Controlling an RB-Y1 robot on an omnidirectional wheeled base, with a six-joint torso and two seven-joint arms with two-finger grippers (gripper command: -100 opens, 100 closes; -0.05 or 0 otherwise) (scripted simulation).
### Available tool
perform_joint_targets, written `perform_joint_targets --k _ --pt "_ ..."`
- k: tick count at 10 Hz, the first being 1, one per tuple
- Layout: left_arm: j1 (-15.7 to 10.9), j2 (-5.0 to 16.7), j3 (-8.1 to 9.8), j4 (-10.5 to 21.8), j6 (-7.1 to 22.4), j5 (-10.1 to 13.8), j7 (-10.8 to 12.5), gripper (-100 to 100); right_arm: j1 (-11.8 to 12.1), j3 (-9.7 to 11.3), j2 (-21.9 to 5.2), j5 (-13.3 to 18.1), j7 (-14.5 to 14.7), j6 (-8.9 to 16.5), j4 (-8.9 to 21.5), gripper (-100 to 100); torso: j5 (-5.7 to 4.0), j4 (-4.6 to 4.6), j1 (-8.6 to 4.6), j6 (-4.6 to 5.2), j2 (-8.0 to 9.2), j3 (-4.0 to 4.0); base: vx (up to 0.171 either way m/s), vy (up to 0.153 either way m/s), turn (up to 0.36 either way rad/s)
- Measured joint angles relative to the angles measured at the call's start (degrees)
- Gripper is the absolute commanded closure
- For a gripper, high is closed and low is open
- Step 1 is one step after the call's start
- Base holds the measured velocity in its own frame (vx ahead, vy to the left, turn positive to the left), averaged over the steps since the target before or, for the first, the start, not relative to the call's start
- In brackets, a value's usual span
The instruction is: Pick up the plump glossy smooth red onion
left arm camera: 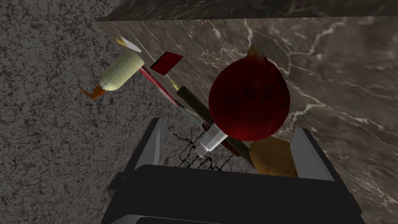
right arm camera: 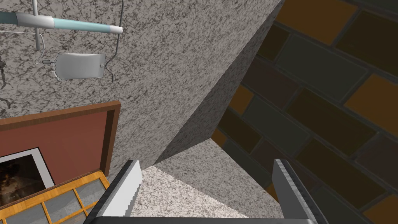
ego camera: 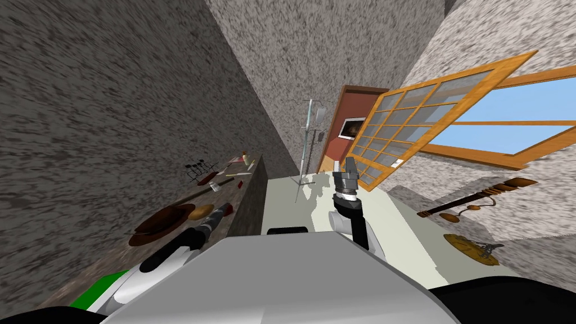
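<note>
The red onion (left arm camera: pixel 248 103), dark, round and glossy, lies on the dark marble counter (left arm camera: pixel 342 77). In the left wrist view it sits just beyond the tips of my left gripper (left arm camera: pixel 230 126), nearer one finger (left arm camera: pixel 311 155) than the other. The fingers are open and touch nothing. A tan lump (left arm camera: pixel 272 157) rests between the onion and the gripper body. In the head view the left gripper (ego camera: pixel 224 210) reaches over the counter on my left. My right gripper (ego camera: pixel 344 169) is raised in front of my chest, open and empty (right arm camera: pixel 208 165).
Around the onion lie a dark stick (left arm camera: pixel 194 103), a small white cylinder (left arm camera: pixel 212 140), a red card (left arm camera: pixel 166 63), a cream bottle (left arm camera: pixel 118 72) and a wire rack (left arm camera: pixel 192 153). A brown hat (ego camera: pixel 162 223) sits nearer me. A drip stand (ego camera: pixel 306 146) and an open window sash (ego camera: pixel 427 121) stand ahead.
</note>
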Motion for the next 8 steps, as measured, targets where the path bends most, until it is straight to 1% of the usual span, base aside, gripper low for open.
perform_joint_targets --k 1,2,3,6,7,8 --pt "0.50 0.40 0.25 -0.04 1.27 0.39 -0.38 -100 0.00 0.00 0.00 0.00 0.00 0.00 0.00 0 0.00 0.00 0.01 -0.01 0.00 0.00 0.003 0.010 -0.018" --pt "0.54 0.43 0.27 -0.06 1.57 0.42 -0.46 0 0.00 0.00 0.00 0.00 0.00 0.00 0.00 0 0.00 0.00 -0.03 -0.02 0.01 0.01 0.000 0.000 0.000" --pt "0.54 0.43 0.27 -0.06 1.54 0.42 -0.45 -100 0.00 0.00 0.00 0.00 0.00 0.00 0.00 0 -0.01 0.01 -0.06 -0.02 0.02 0.01 0.021 0.008 -0.039" --pt "-1.07 0.25 -0.15 2.96 0.24 -0.32 -0.34 -100 0.01 0.00 0.00 0.00 0.00 0.00 0.00 0 0.00 -0.02 -0.01 -0.01 -0.11 -0.07 0.029 0.012 -0.027" --pt "-1.13 0.25 -0.16 3.09 0.11 -0.34 -0.34 100 0.01 0.00 0.00 0.00 0.00 0.00 0.00 0 -0.01 -0.01 -0.04 -0.02 -0.06 -0.04 0.000 0.002 0.015" --pt "-1.03 0.24 -0.15 3.18 0.20 -0.35 -0.34 100 0.00 0.00 0.00 0.00 0.00 0.00 0.00 0 -0.05 0.04 -0.11 0.06 -0.03 0.00 0.003 0.001 -0.012"
